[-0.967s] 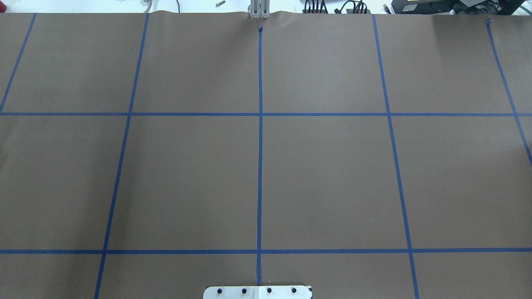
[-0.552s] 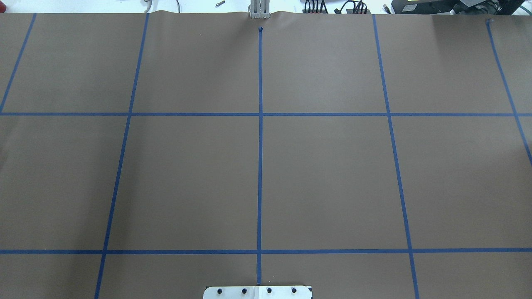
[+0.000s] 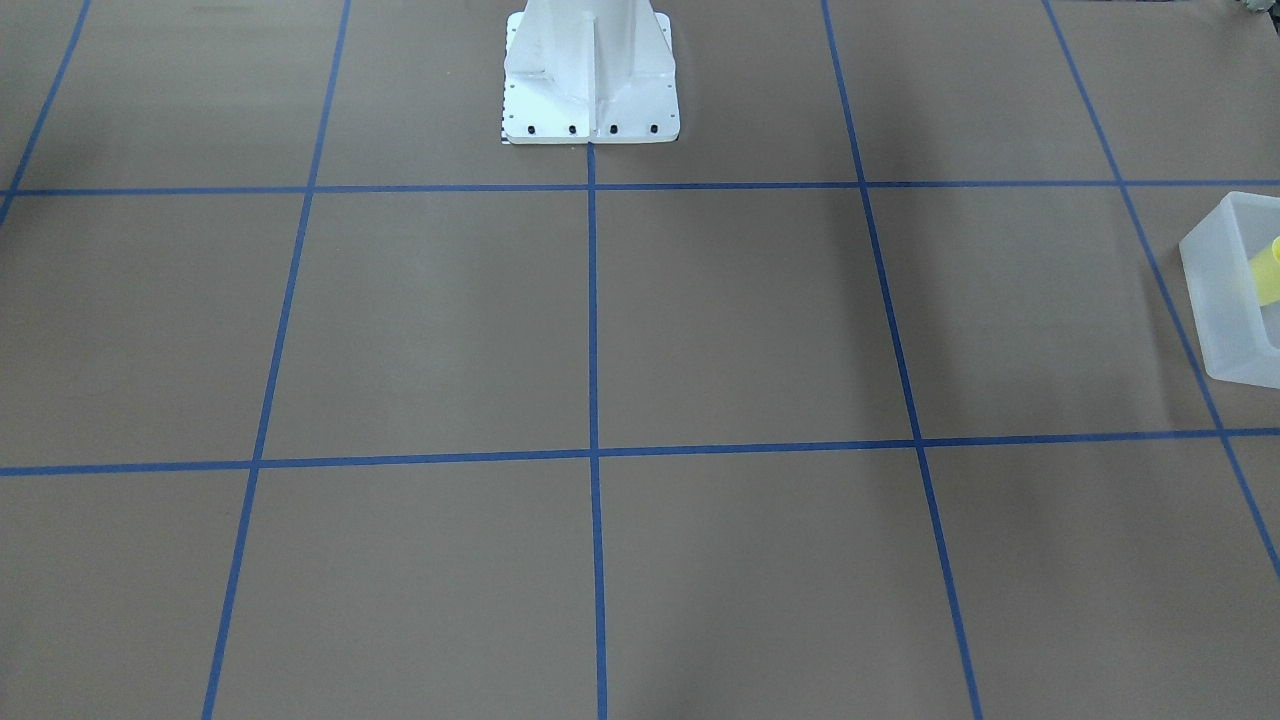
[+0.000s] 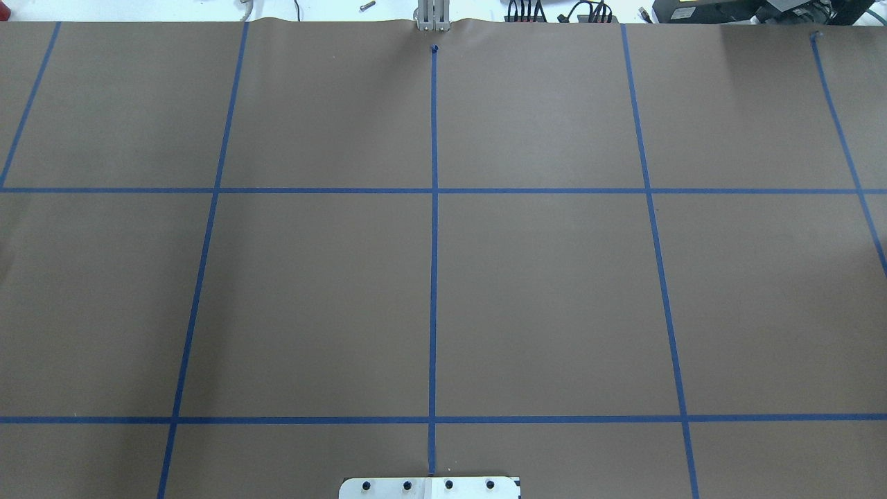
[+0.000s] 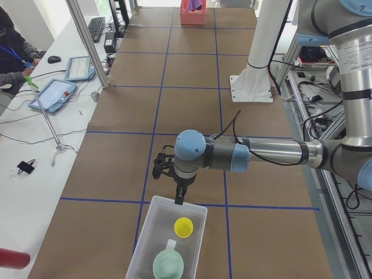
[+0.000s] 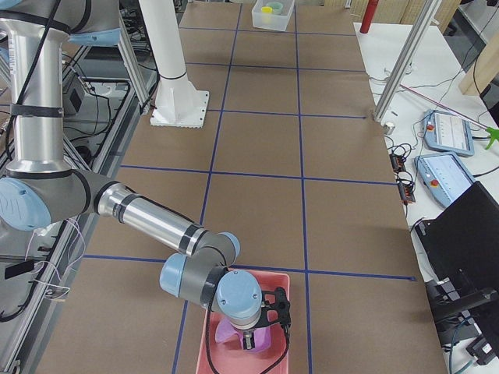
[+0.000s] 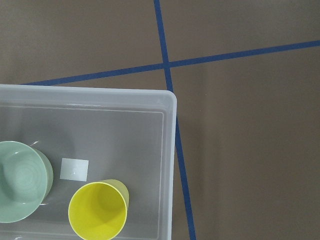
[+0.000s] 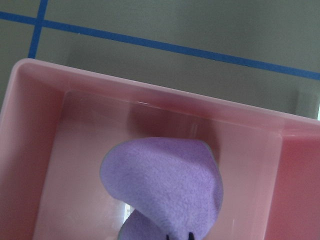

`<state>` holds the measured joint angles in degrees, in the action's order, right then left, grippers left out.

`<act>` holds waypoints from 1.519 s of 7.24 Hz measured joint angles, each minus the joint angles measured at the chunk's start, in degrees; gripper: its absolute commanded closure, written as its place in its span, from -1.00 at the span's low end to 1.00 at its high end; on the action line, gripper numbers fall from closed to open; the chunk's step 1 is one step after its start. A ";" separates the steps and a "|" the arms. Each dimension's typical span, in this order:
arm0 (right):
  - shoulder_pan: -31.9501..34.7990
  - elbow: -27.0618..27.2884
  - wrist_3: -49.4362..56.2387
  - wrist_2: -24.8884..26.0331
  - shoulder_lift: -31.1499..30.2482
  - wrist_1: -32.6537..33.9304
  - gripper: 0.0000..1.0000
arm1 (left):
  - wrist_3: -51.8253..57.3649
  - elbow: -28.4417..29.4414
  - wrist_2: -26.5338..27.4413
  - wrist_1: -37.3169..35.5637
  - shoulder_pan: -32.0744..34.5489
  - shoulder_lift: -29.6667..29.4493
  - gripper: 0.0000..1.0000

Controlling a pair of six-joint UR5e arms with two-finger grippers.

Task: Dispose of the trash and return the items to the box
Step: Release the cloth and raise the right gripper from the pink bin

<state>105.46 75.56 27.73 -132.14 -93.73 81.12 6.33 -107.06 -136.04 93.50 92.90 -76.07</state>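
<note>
The frosted white box stands at the table's end on my left. Inside it stand the yellow cup and the mint-green bowl. They also show in the left wrist view: cup, bowl, box rim. My left gripper hangs over the box's far rim; I cannot tell whether it is open or shut. My right gripper is over a pink bin, shut on a purple cloth that hangs inside it.
The white pedestal stands at mid-table on the robot's side. The box's edge shows at the right of the front view. An operator and tablets are at a side desk. A red bottle lies there too.
</note>
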 measured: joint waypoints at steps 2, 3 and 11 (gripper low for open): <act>-0.63 -1.90 -0.49 -0.16 0.41 -1.45 0.59 | -0.06 -0.36 0.00 -0.06 0.00 -0.01 -0.97; -0.77 -2.19 -0.58 -0.35 0.26 -1.60 -0.89 | -0.08 -0.39 -0.01 -0.07 0.00 -0.04 -0.97; -11.90 17.62 -31.52 -3.94 0.61 -0.99 -1.00 | -0.09 -0.34 -0.01 -0.49 0.00 0.59 -0.97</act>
<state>93.56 93.18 -3.79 -136.08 -93.12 80.13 6.24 -107.40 -136.05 93.01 92.90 -75.48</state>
